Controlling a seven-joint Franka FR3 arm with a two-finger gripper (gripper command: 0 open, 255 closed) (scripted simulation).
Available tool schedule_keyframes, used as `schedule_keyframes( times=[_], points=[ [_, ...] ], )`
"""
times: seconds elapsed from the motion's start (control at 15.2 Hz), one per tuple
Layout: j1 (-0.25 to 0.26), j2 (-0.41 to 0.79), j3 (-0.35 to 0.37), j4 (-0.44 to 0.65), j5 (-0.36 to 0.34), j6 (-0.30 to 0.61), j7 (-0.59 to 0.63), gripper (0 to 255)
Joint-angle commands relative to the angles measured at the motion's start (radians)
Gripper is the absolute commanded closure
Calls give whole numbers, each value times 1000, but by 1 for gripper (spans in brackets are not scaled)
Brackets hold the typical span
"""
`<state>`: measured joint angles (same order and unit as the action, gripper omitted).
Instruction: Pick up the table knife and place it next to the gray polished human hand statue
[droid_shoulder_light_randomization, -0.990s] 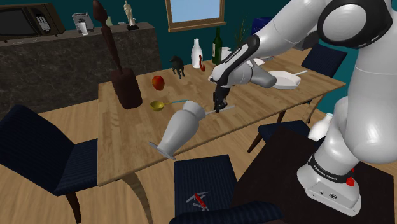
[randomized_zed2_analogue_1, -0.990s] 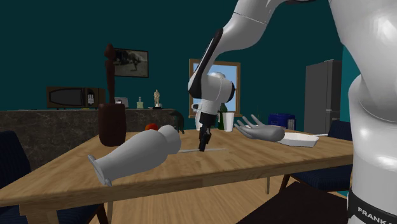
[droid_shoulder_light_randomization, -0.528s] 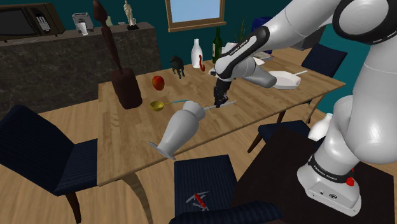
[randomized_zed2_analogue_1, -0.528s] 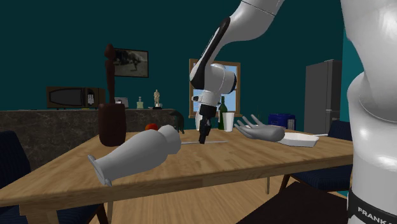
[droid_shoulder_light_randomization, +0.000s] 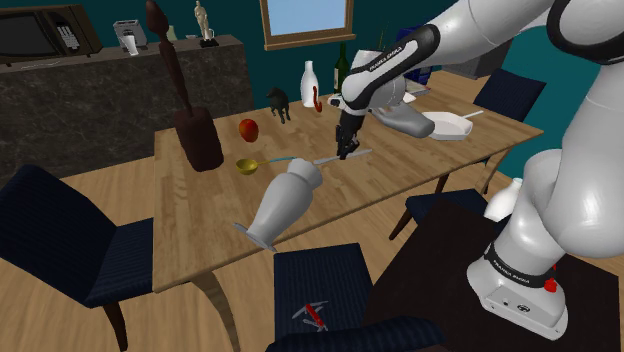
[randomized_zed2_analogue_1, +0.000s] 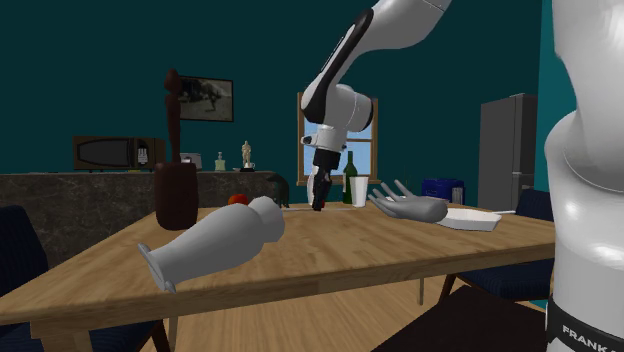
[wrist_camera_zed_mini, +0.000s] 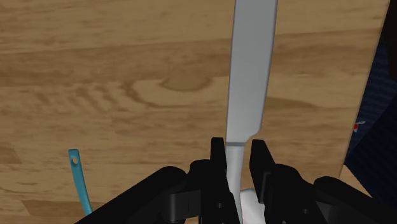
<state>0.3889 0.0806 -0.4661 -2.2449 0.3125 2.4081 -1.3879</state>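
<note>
Table knife level above table, fingers clasping blade's base

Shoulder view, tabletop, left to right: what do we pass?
In order: tall dark brown statue → red apple → small dark dog figurine → white bottle → black gripper clasping the grey table knife → grey hand statue → white dish.

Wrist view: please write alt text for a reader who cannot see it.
The black gripper is shut on a grey table knife, whose flat blade extends away over a wooden table. A thin blue handle lies nearby.
</note>
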Motion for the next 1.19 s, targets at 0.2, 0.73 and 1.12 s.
schedule_keyframes(
  times=[0.2, 0.73, 1.12],
  points=[
    [2, -44, -6, 21, -46, -56, 39, 255],
    [3, -106, -7, 69, -105, -152, 92, 255],
    [2, -142, -4, 115, -137, -227, 124, 255]
  ],
)
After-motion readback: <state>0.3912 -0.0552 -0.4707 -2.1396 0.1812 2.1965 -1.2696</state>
